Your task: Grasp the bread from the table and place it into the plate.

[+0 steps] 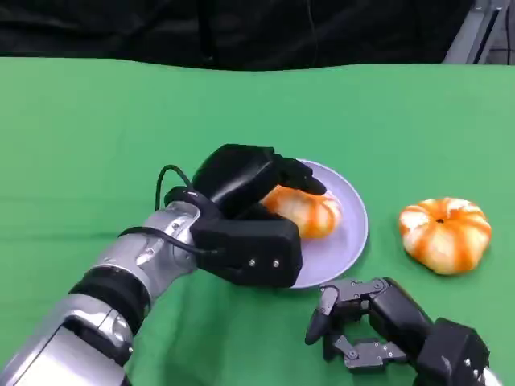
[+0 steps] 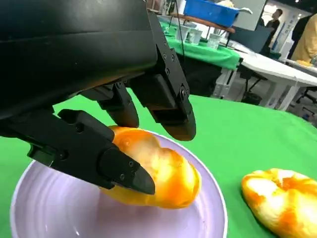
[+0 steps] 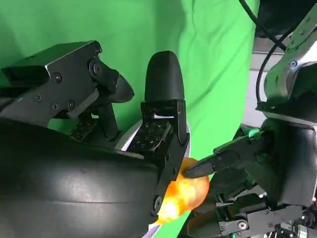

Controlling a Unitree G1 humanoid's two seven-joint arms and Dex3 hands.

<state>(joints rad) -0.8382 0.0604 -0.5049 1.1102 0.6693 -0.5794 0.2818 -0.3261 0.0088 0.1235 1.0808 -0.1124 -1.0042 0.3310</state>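
- your right hand [image 1: 354, 326] sits at the lower right of the head view, resting on the green table [image 1: 96, 129] just in front of the plate, fingers loosely curled and apart with nothing in them.
- your left hand [image 1: 241, 213] comes in from the lower left and covers the near left part of the plate [image 1: 350, 241] at the frame's middle.
- that hand holds the bread [image 1: 310, 211]: in the left wrist view one finger [image 2: 94, 151] presses its near side and others [image 2: 173, 111] arch over its top.
- the bread [image 2: 163, 173] is just above the pale lilac plate [image 2: 44, 203], not yet touching its surface, inside the rim.
- a second bread [image 1: 445, 233] lies on the cloth at the right of the head view, beside the plate but apart from it.
- along the top edge, you see a dark backdrop beyond the table.
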